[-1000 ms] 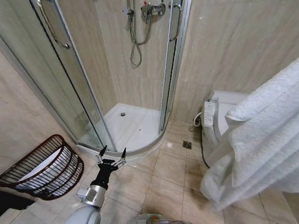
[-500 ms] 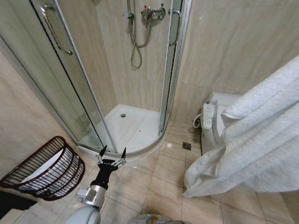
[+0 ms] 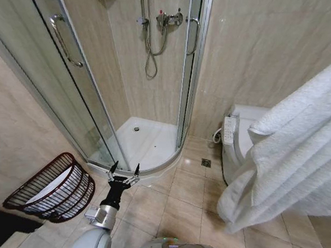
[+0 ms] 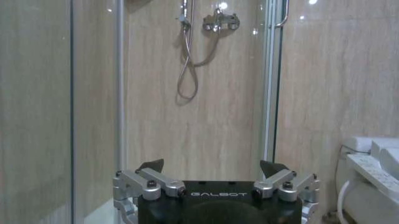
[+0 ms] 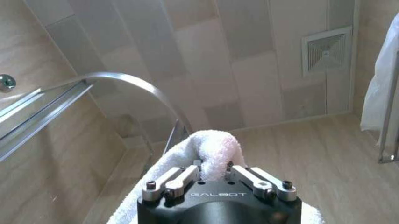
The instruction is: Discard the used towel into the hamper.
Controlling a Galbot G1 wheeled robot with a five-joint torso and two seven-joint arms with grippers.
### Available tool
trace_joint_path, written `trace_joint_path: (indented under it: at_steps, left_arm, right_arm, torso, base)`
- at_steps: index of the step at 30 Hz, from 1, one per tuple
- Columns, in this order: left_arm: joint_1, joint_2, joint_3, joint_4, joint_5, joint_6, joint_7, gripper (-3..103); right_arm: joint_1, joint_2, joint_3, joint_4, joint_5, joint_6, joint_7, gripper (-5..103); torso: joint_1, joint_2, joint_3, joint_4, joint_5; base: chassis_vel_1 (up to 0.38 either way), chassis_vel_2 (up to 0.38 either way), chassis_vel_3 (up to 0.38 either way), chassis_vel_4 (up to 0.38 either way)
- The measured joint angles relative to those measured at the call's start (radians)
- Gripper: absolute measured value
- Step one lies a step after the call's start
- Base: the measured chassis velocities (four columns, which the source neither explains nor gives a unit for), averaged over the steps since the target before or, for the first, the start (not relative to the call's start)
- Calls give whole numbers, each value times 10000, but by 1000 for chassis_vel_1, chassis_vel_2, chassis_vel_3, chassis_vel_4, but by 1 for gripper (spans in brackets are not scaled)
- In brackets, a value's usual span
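Two arms at work: from the head camera, the left gripper [image 3: 123, 170] hangs low with jaws spread wide and empty beside the hamper [image 3: 53, 189] on the floor, the towel [image 3: 289, 158] draping at right. Left wrist view confirms those empty jaws. Right wrist view: the right gripper [image 5: 213, 173] has its jaws clamped on the towel's fold.

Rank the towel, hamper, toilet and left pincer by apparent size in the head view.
1. towel, though it hangs nearest the camera, which inflates it.
2. hamper and toilet: close, and the towel hides part of the toilet, so unranked.
3. left pincer, smallest.
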Motion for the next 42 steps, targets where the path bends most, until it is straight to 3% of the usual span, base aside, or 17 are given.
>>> trace_joint_path:
  at_steps: [42]
  left_arm:
    - [0, 0, 0, 0, 0, 0, 0, 100]
  right_arm:
    - [-28, 7, 27, 1, 73, -14, 35, 10]
  torso:
    - [708, 1738, 1033, 0, -1]
  base:
    - [0, 0, 0, 0]
